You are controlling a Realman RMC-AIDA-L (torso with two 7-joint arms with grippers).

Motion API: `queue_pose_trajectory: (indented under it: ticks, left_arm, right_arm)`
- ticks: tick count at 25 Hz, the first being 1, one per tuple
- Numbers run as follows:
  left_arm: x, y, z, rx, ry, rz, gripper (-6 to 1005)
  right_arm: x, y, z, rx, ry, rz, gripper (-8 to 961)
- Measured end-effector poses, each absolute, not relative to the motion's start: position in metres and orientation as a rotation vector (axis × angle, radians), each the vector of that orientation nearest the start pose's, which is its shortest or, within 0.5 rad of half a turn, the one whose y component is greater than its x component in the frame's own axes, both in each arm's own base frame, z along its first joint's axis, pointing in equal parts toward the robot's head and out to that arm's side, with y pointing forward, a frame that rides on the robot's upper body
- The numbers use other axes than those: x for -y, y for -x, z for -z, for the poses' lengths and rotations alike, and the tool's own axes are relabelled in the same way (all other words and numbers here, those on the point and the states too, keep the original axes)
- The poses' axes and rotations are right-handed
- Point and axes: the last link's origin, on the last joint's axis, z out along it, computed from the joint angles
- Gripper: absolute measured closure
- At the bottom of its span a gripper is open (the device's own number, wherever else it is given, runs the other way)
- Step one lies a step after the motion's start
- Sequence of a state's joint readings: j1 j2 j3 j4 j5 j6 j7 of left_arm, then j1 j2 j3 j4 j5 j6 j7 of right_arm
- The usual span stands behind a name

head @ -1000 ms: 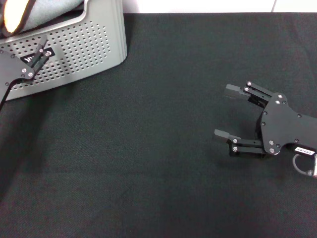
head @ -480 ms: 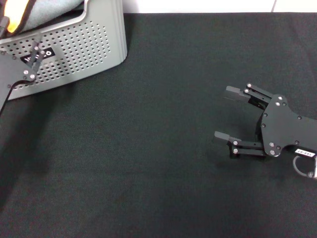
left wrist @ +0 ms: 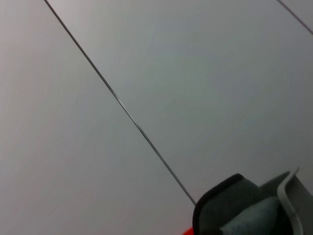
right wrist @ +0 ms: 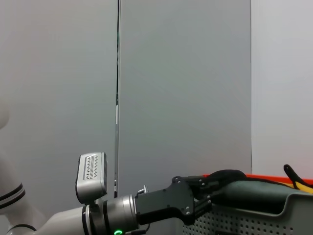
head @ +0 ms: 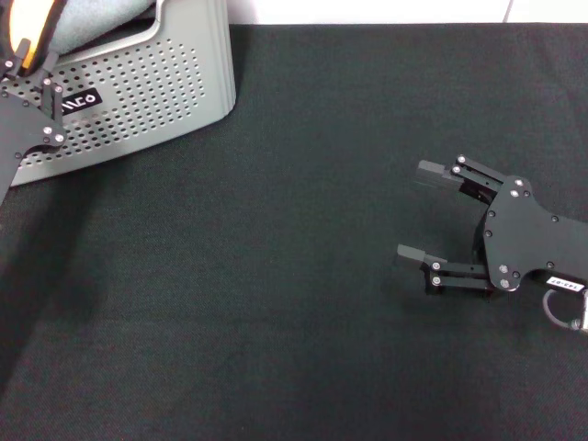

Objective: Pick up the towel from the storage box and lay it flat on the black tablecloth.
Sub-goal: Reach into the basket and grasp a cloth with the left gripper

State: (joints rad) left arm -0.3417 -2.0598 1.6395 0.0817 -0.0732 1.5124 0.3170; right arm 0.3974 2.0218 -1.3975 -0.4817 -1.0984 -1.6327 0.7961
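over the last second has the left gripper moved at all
Yes. In the head view the left gripper has turned slightly beside the storage box wall: it now sits beside the black label at the rim, near the towel.

Overhead head camera; wall-facing wrist cameras

Black tablecloth (head: pixel 276 303) lies bare between storage box (head: pixel 156 83) and right tool (head: pixel 415 213).
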Motion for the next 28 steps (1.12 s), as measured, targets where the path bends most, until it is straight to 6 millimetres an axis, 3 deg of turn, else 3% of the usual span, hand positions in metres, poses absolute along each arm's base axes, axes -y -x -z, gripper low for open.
queue_pose_trajectory:
  ticks: [1, 15, 20, 28]
  left_arm:
    - [-0.288, 0.33, -0.023, -0.144, 1.562, 0.417, 766]
    - [-0.285, 0.329, -0.021, -0.157, 1.535, 0.395, 820]
    - [-0.285, 0.329, -0.022, -0.134, 1.505, 0.399, 975]
    - [-0.277, 0.317, -0.024, -0.149, 1.472, 0.523, 984]
  right_arm:
    - [-0.281, -0.229, 0.026, -0.017, 2.6, -1.207, 63]
    - [-0.279, -0.228, 0.024, -0.011, 2.6, -1.226, 63]
    - [-0.278, -0.229, 0.024, -0.012, 2.599, -1.234, 63]
    - [-0.277, -0.228, 0.023, -0.009, 2.599, -1.241, 63]
